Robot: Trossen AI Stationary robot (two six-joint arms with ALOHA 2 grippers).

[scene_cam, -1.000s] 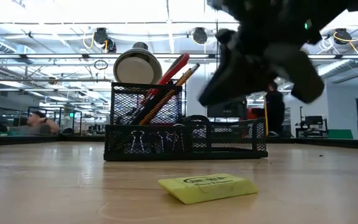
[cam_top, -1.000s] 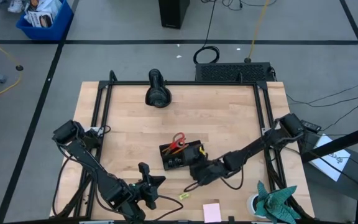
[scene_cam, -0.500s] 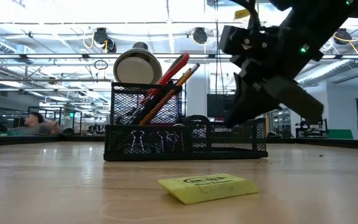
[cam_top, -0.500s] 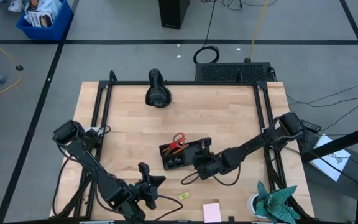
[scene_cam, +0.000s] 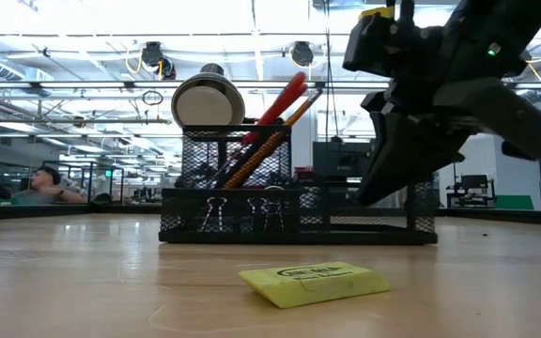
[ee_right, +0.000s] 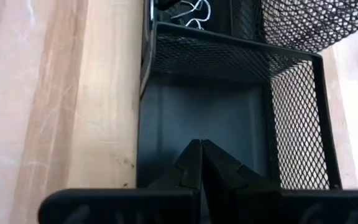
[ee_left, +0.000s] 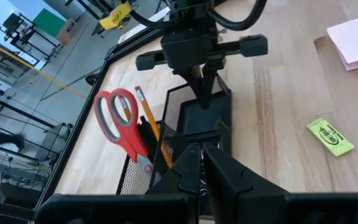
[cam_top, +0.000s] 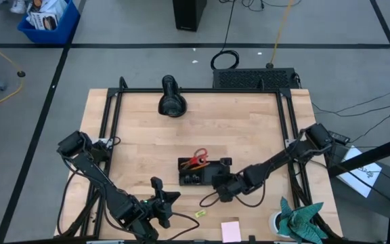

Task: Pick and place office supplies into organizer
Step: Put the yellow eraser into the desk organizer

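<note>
Organizer (cam_top: 196,171) stood mid-counter, scissors (cam_top: 197,158) and pencils inside; right claw (cam_top: 217,181) clenched empty at its end; left claw (cam_top: 160,202) clenched, idle.

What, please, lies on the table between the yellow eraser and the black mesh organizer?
Nothing: the low view shows only bare wooden table between the yellow eraser and the mesh organizer; the high view agrees.
</note>
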